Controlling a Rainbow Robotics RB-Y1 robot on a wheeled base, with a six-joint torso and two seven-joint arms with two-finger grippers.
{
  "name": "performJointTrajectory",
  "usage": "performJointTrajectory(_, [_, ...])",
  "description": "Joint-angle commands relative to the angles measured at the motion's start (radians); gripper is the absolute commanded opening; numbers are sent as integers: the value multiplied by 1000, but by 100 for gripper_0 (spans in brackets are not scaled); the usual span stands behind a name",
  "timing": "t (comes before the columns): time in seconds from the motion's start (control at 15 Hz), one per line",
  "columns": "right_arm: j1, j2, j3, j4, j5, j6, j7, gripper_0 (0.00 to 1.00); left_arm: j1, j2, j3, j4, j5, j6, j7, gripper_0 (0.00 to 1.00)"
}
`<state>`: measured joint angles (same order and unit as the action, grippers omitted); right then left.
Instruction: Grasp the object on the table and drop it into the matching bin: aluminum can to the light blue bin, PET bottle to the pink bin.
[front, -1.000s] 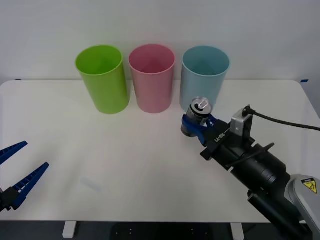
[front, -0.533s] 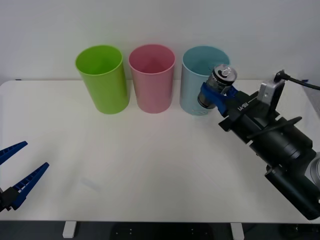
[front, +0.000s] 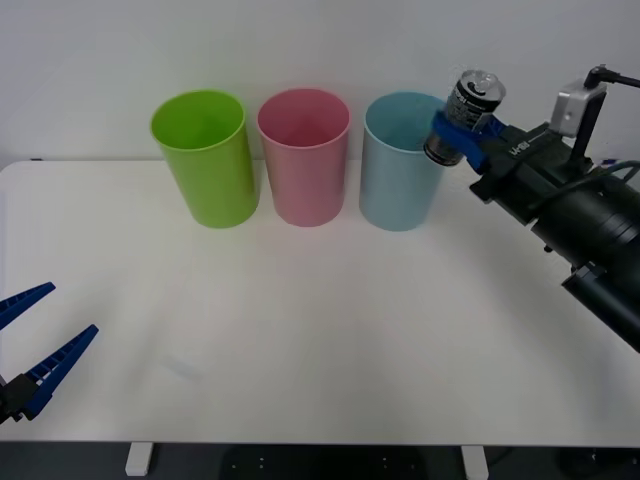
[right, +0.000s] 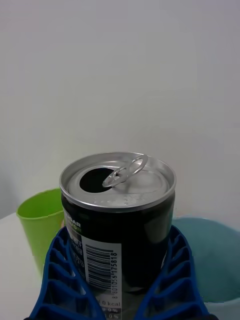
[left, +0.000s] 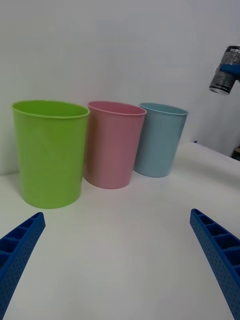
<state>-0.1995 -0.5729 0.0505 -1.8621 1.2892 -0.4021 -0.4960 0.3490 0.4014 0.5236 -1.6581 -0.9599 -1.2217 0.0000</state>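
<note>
- Since a second ago we have raised the right gripper (front: 462, 130) from well over the table (front: 300, 330) to the light blue bin (front: 400, 170), above rim height.
- Our left gripper (front: 35, 345) waits spread wide at the near left edge.
- Picking is done; release remains, once the aluminum can (front: 468, 112), clamped between the blue fingers (right: 170, 280), is centred over the bin's mouth.
- We read a barcode and "0 kcal" on its label.

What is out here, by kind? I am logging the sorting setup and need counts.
Bins: 3 — lime green bin, pink bin, light blue bin
Cans: 1 — aluminum can, held in the right pincer
Total: 4
</note>
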Motion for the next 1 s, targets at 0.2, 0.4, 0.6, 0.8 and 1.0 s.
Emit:
performJointTrajectory(0.2, [-169, 27, -3, 202, 33, 0, 4, 0, 0, 0, 0, 0, 0, 0, 0, 100])
performJointTrajectory(0.4, [-264, 67, -6, 322, 85, 0, 8, 0, 0, 0, 0, 0, 0, 0, 0, 100])
performJointTrajectory(0.6, [-356, 131, -24, 449, 163, 0, 13, 0, 0, 0, 0, 0, 0, 0, 0, 100])
performJointTrajectory(0.8, [-442, 183, -38, 569, 226, 0, 27, 0, 0, 0, 0, 0, 0, 0, 0, 100])
performJointTrajectory(1.0, [-515, 223, -57, 679, 280, 0, 43, 0, 0, 0, 0, 0, 0, 0, 0, 100])
